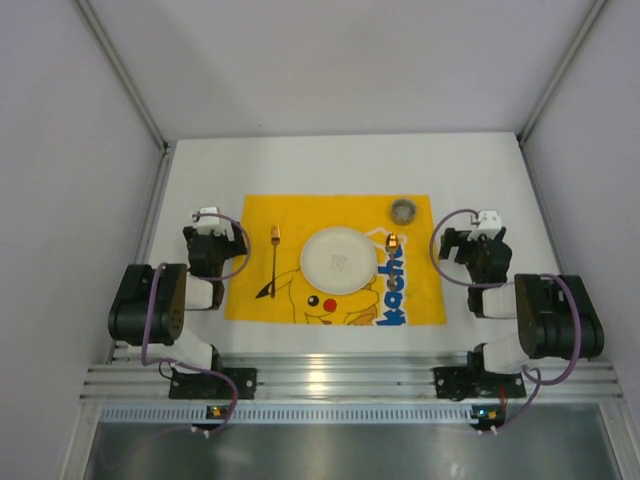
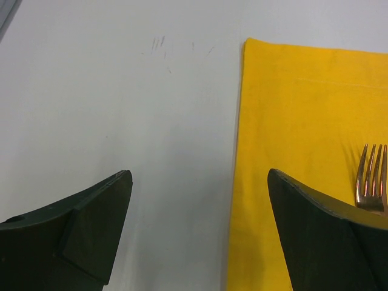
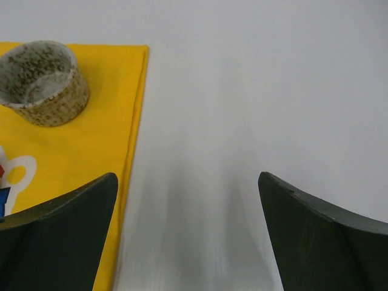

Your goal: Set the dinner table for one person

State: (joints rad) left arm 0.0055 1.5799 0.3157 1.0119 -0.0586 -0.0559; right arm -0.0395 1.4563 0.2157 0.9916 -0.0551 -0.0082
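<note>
From above, the large flat white rectangular dinner table (image 1: pixel 300 165) fills the booth floor. The left gripper (image 1: pixel 215 240) sits over bare tabletop near the left edge and the right gripper (image 1: pixel 462 245) near the right edge. Between them a yellow Pikachu-print cloth (image 1: pixel 250 220) lies toward the near edge. A round white plate (image 1: pixel 325 245) rests at the cloth's middle, with a faint grey mark at its centre. A slim copper fork (image 1: pixel 274 262) lies left of the plate and a small copper piece (image 1: pixel 392 241) just right of it. A speckled brown ceramic cup (image 1: pixel 403 210) stands at the cloth's far right corner.

In the left wrist view, the left gripper's dark fingers (image 2: pixel 91 224) are spread wide, gripping nothing, above white tabletop and the cloth's left edge; the fork's tines show beside the right finger.

In the right wrist view, the right gripper's fingers (image 3: pixel 315 236) are likewise spread and grip nothing, over the table beside the cloth's right edge. The cup stands upright, well ahead and to the left; its contents cannot be told.
</note>
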